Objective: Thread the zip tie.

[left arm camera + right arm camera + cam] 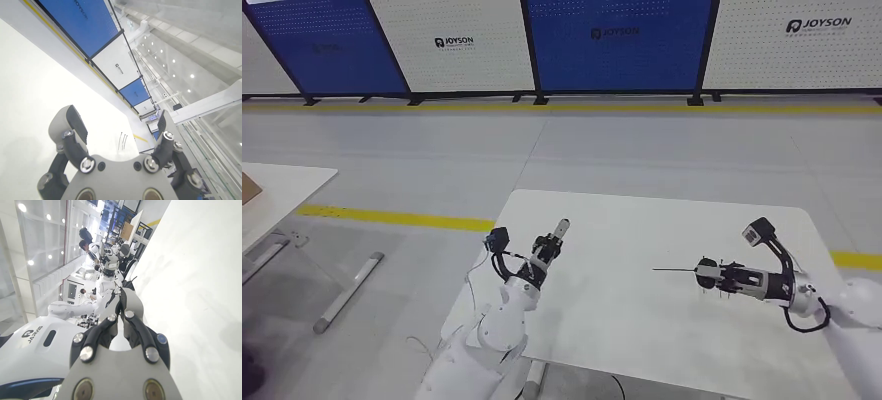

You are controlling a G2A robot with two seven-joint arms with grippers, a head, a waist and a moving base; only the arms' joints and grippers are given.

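My right gripper clamps a thin black plastic zip tie jutting straight ahead of it. I see the left gripper gaping, ribbed pads apart.

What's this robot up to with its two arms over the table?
It is working on threading a zip tie. The right gripper is shut on one black zip tie, which sticks out over the white table. The left gripper is open and holds nothing; no spare zip ties lie on the table beyond it.
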